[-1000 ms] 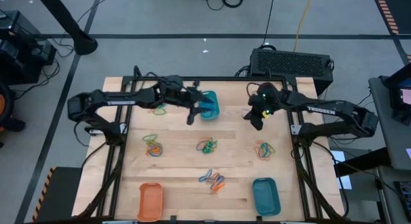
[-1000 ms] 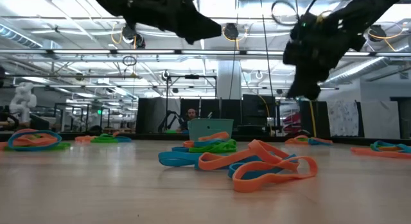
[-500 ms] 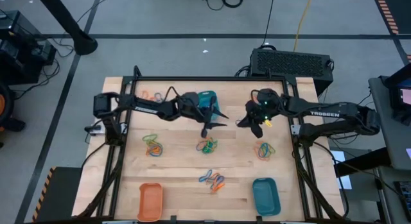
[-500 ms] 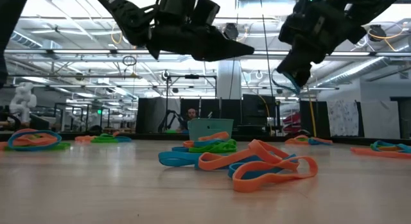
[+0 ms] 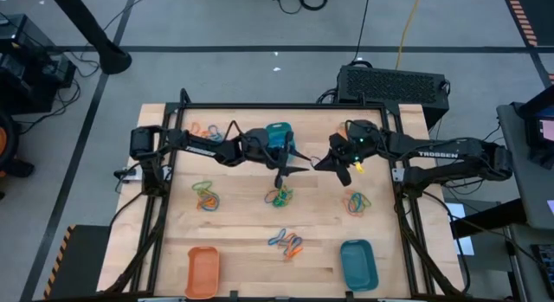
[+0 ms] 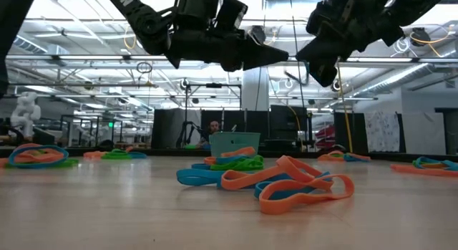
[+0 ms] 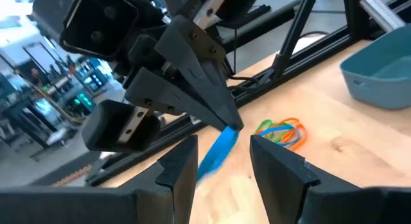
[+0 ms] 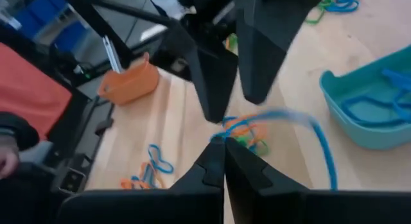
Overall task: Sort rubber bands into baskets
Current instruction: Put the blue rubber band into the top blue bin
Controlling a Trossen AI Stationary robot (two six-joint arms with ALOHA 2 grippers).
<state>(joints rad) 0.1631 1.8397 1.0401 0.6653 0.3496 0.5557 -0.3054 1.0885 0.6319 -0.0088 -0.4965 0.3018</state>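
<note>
A: How many baskets?
B: Three: one orange basket (image 5: 202, 271), two teal baskets (image 5: 358, 263) (image 5: 280, 139).
A: Rubber-band piles?
B: Five piles (image 5: 278, 196), each mixed orange, blue, green.

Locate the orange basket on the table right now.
In the high view the orange basket sits at the table's bottom-left corner, on the left arm's side, level with a teal basket at bottom right and left of a rubber-band pile.
</note>
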